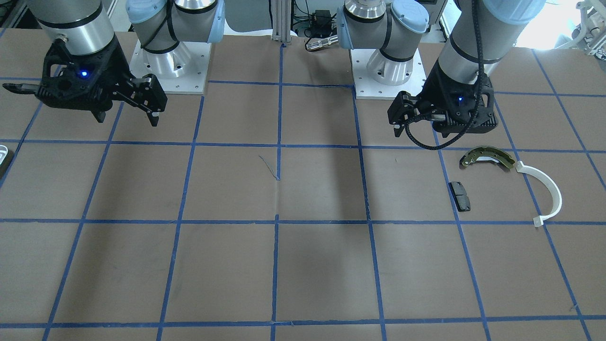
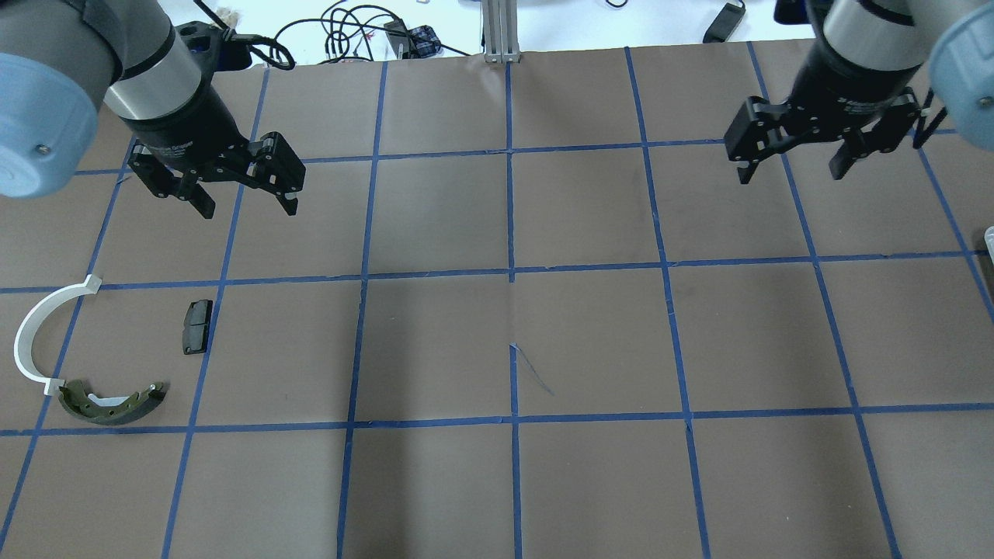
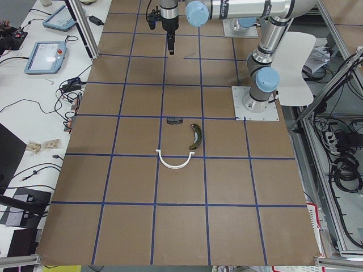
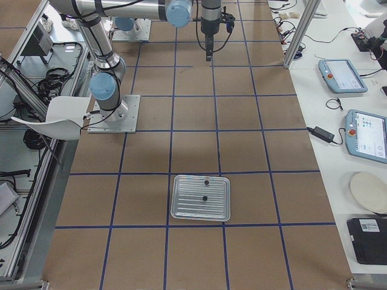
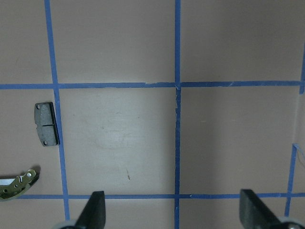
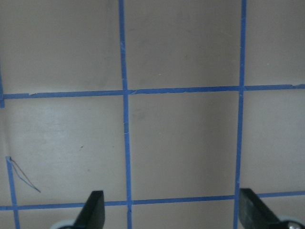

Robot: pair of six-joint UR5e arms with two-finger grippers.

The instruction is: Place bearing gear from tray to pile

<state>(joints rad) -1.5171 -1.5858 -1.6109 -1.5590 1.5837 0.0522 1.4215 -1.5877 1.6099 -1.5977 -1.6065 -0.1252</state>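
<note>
Hovering high over the table (image 2: 590, 341), the left end effector (image 2: 248, 203) and the right end effector (image 2: 790, 172) both have their fingers spread wide and carry nothing, which I judge to be a ready pose before any pick. The pile lies lower than the left end effector and out to its left: a dark pad (image 2: 196, 327) nearest, then a white arc (image 2: 31, 334) and an olive brake shoe (image 2: 112, 404), close together probably to mark one drop place. The tray (image 4: 181, 208) sits well out to the right of the right end effector, with two small dark parts (image 4: 204, 197) on it; I cannot tell which one is the bearing gear. The pale lettering on the end effector bodies is too small to read.
</note>
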